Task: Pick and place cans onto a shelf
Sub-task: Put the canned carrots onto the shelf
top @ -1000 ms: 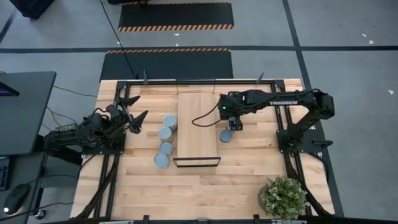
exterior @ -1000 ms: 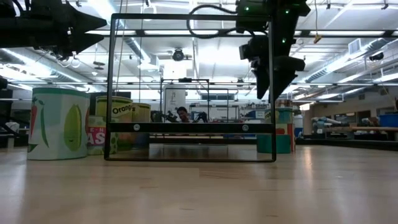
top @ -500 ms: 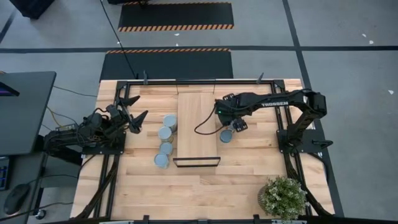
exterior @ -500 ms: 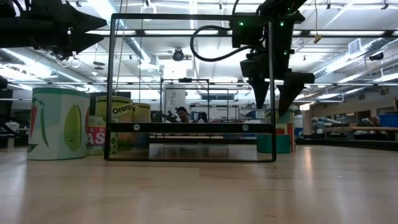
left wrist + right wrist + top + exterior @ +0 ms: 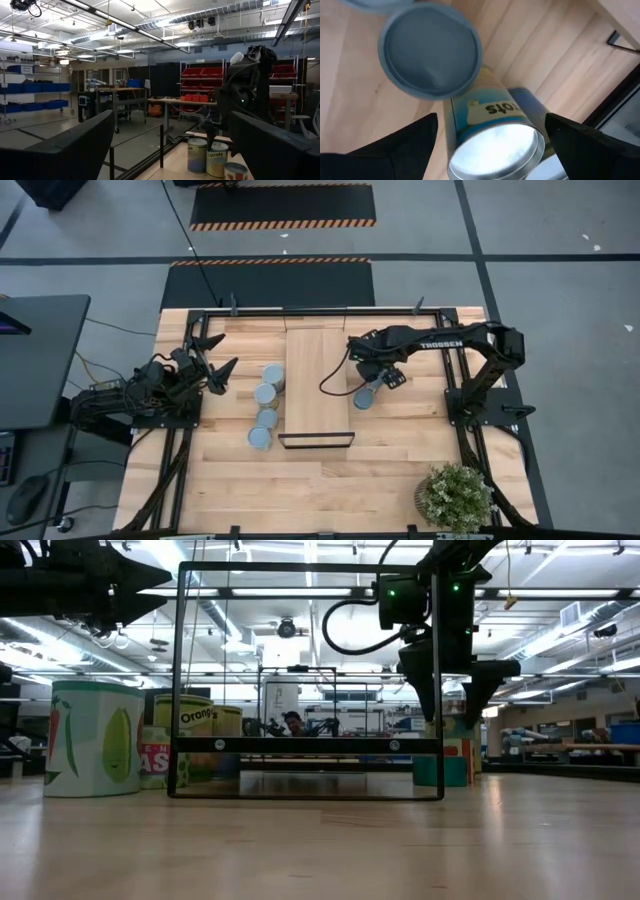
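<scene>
Right hand [image 5: 378, 378] lowered, fingers wide astride can [image 5: 492, 137]; both wrist views show label

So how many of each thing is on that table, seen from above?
cans: 5 clear, 4 left of the shelf, 1 right; others may hide under the right gripper
shelf: 1
grippers: 2, the left gripper waiting at the table's left edge
potted plant: 1
Total: 9
</scene>
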Controlling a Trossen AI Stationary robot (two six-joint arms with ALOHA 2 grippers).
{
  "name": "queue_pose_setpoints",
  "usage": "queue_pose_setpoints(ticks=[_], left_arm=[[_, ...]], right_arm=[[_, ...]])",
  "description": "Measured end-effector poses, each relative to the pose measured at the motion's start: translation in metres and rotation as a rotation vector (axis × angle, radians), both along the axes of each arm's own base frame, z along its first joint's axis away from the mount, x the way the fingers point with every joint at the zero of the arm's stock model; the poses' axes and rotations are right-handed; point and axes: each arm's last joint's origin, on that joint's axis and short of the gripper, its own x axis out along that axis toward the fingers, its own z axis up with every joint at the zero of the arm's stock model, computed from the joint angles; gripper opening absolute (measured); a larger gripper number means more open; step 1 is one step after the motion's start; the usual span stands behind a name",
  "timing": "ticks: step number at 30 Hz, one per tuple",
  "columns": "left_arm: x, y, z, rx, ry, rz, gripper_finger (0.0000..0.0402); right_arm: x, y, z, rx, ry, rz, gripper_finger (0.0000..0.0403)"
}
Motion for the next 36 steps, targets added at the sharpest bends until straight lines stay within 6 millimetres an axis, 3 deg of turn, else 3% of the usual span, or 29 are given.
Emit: queue_pose_setpoints(ticks=[23, 36], left_arm=[[0.000, 0.000, 0.000, 0.001, 0.001, 0.000, 0.0396], [0.000, 0.000, 0.000, 0.001, 0.003, 0.000, 0.0396]], right_arm=[[-0.009, -0.016, -0.001, 0.040, 0.071, 0.084, 0.0372], [-0.001, -0.008, 0.000, 0.031, 0.018, 0.105, 0.0329]])
